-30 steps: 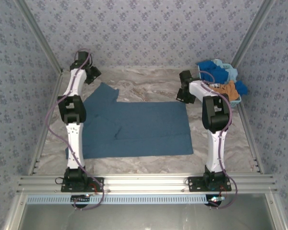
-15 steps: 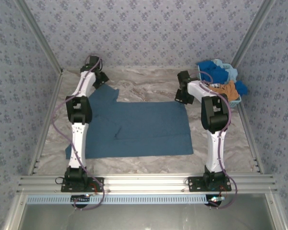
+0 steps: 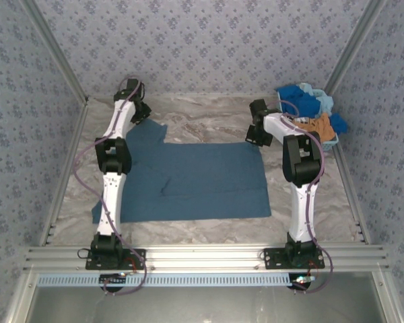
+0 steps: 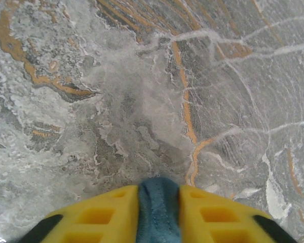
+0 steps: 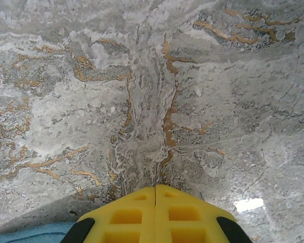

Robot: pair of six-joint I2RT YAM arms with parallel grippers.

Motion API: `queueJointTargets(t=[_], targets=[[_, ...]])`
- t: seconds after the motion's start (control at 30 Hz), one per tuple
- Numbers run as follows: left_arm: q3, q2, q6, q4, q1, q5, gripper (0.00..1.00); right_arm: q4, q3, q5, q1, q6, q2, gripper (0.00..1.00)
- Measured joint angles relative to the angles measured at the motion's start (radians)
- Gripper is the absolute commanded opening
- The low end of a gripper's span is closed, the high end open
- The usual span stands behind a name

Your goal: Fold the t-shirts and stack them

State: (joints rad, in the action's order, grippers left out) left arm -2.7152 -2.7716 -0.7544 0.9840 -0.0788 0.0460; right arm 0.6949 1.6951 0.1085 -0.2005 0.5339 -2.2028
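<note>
The slate-blue t-shirt point(image 3: 195, 178) lies spread flat on the marble table, one sleeve pointing to the far left. At that sleeve's far tip my left gripper point(image 3: 143, 112) is shut on the cloth; in the left wrist view a fold of blue fabric point(image 4: 158, 215) is squeezed between the yellow fingers point(image 4: 104, 217) of the gripper point(image 4: 158, 200), low over the table. My right gripper point(image 3: 256, 136) is shut on the shirt's far right corner. Its fingers point(image 5: 126, 215) meet nearly edge to edge at the gripper point(image 5: 155, 195) tip, and a strip of the shirt point(image 5: 30, 234) shows at bottom left.
A light-blue basket point(image 3: 332, 142) at the far right corner holds bright blue, light blue and orange-brown t-shirts point(image 3: 303, 99). Patterned walls and metal frame rails close in the table on three sides. Bare marble point(image 3: 209, 118) runs between the two grippers at the back.
The left arm swung right and down to the sleeve tip, and its fingers closed on the cloth. The shirt's left part shifted slightly. The right arm stayed still.
</note>
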Motion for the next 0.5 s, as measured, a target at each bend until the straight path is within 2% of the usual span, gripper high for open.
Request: queueJointTargets(t=[0.1,0.37,0.5], targets=[[-0.003,0.000,0.001,0.015,0.000,-0.012,0.00,-0.001,0.000,0.000,0.000,0.000,0.001,0.00],[0.004,0.024,0.019,0.049,-0.003,0.016,0.00,-0.029,-0.061,-0.026,0.002,-0.004,0.040,0.00],[0.094,0.114,0.048,0.067,-0.010,0.037,0.00,-0.057,-0.106,-0.042,0.004,-0.012,0.078,0.00]])
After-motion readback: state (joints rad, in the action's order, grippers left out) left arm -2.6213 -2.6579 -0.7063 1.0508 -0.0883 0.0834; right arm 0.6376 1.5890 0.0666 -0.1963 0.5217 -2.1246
